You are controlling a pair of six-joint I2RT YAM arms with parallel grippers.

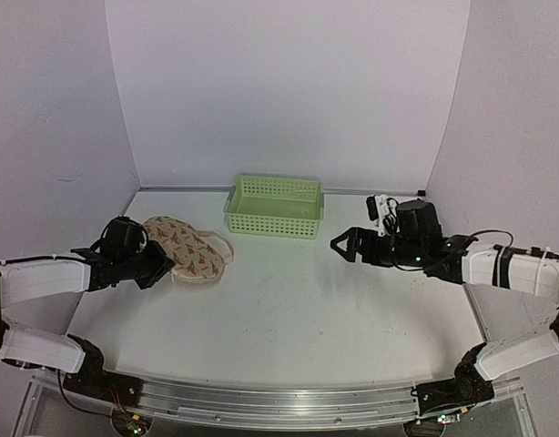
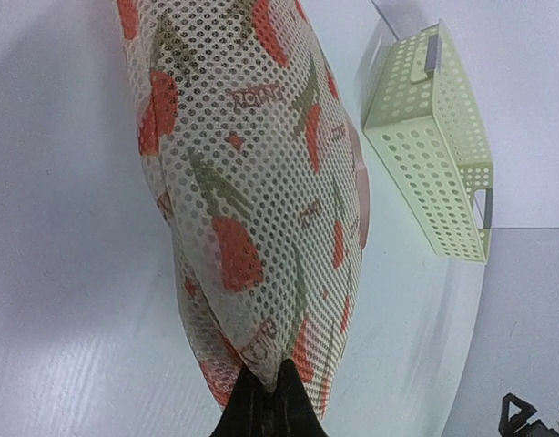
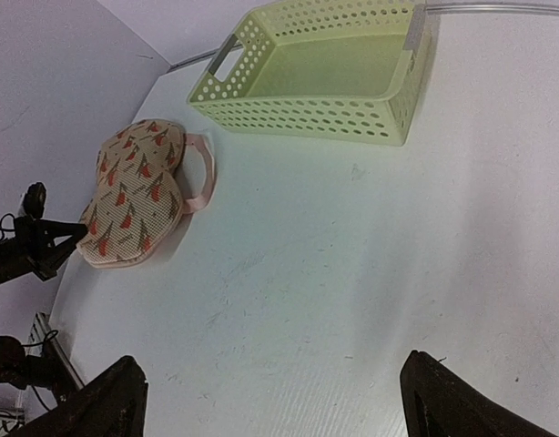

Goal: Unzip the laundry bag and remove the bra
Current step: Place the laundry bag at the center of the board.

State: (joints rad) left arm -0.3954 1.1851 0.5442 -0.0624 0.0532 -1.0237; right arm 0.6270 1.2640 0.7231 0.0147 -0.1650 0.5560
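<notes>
Leftward, one left gripper [image 1: 164, 262], clamped on the laundry bag's [image 1: 190, 248] near-left edge. One bag, far left on the table [image 1: 289, 309], long axis slanting far-left to near-right. One green perforated basket [image 1: 275, 205], far centre. One right gripper [image 1: 341, 244], spread wide, empty.

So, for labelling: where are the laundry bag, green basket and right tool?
laundry bag [image 1: 193, 248], top view, middle of its printed mesh.
green basket [image 1: 272, 225], top view, its near wall.
right tool [image 1: 340, 246], top view, midway between its fingertips.
</notes>
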